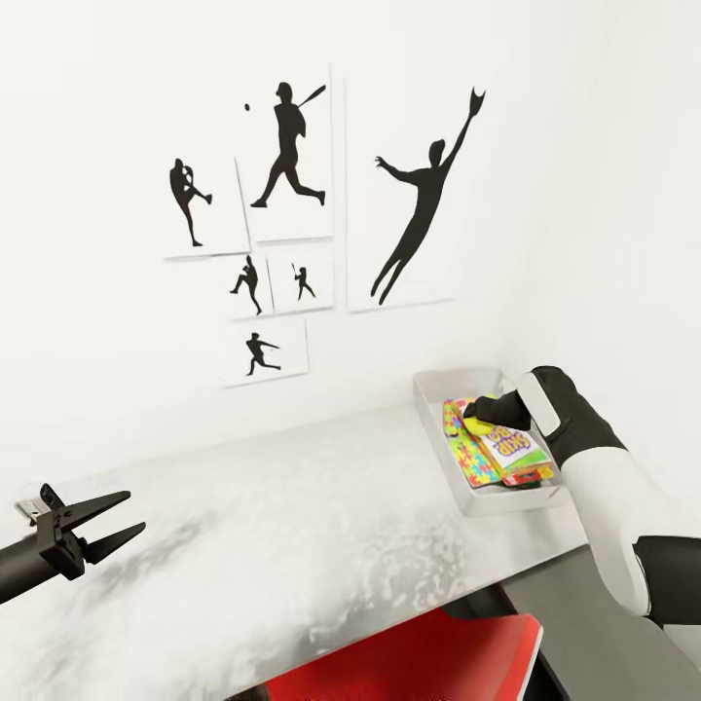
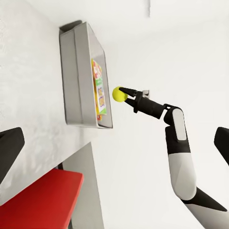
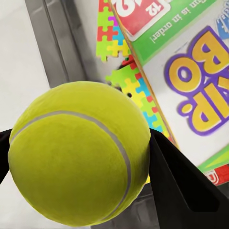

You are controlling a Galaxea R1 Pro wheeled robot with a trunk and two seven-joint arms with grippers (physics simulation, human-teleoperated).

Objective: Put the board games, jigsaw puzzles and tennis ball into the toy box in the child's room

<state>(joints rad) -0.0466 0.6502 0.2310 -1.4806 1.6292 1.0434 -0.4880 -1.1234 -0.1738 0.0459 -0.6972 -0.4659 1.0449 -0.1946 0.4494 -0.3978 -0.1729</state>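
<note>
Step in hand: dropping the last toy, it seems — the tennis ball (image 2: pixel 119 93) hangs just above the toy box (image 1: pixel 435 428).
Right gripper (image 1: pixel 484 417): fingers pinching the ball from both sides.
Toy box: on the table (image 1: pixel 292 526) by the wall, already holding a jigsaw puzzle (image 3: pixel 128 82) and a board game (image 3: pixel 200 90).
Left gripper (image 1: pixel 115 517): fingers spread, empty, well apart from the box.
Next move: I'd say let go of the ball, staying inside the rim so it doesn't roll out.
</note>
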